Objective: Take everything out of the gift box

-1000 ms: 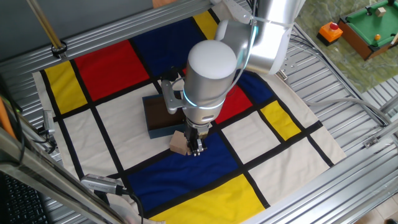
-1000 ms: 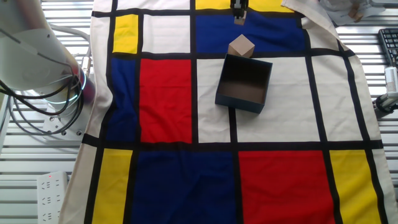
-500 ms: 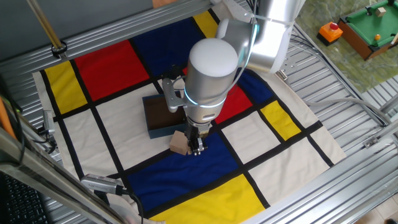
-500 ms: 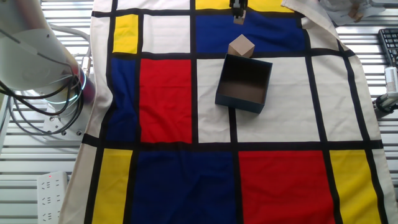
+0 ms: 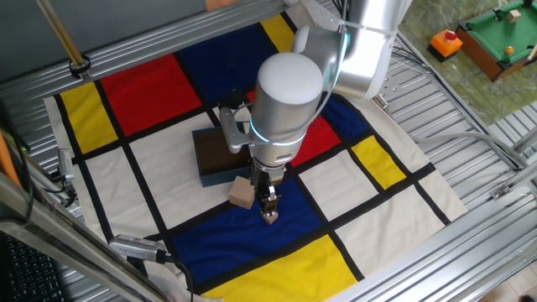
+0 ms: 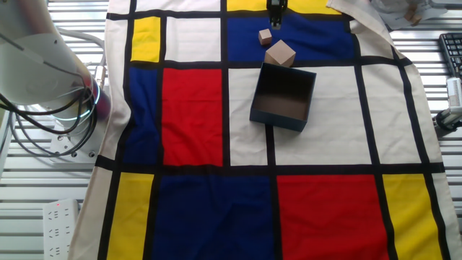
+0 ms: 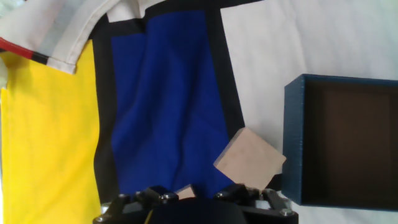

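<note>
The navy gift box sits open on the checked cloth, its brown inside bare; it also shows in the other fixed view and the hand view. The larger wooden cube lies on the cloth right beside the box. The smaller cube lies on the blue patch, apart from both. My gripper is open and empty just above the small cube, a sliver of which shows between the fingers.
An orange object with a red button and a green toy table stand off the cloth at the far right. The robot base with cables is beside the cloth. A keyboard lies past the other edge.
The gripper has let go of the smaller cube, which now lies on the blue patch. The gripper is clear of it.
</note>
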`<state>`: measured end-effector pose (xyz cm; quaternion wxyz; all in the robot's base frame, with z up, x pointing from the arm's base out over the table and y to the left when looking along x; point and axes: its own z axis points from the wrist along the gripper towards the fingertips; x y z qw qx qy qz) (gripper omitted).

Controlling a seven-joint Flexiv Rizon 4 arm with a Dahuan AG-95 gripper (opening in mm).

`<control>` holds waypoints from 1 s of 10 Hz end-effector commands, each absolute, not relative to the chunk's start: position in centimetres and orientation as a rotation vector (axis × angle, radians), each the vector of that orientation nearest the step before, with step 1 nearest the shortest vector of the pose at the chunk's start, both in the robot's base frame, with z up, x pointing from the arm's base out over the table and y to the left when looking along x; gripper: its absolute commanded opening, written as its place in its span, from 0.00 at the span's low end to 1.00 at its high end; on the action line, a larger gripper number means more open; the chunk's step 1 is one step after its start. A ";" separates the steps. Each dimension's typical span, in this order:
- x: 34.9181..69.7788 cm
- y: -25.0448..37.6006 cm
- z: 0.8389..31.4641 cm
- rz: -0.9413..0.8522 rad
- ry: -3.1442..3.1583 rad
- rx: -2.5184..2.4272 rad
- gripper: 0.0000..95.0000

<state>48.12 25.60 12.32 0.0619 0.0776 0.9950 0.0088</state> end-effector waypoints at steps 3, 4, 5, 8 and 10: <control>48.2 25.7 12.2 -0.007 3.012 0.189 0.60; 48.1 25.6 12.2 -0.019 3.012 0.191 0.60; 48.1 25.6 12.2 -0.030 3.012 0.180 0.60; 48.1 25.5 12.1 -0.058 3.014 0.153 0.60; 48.1 25.2 12.1 -0.061 3.018 0.119 0.60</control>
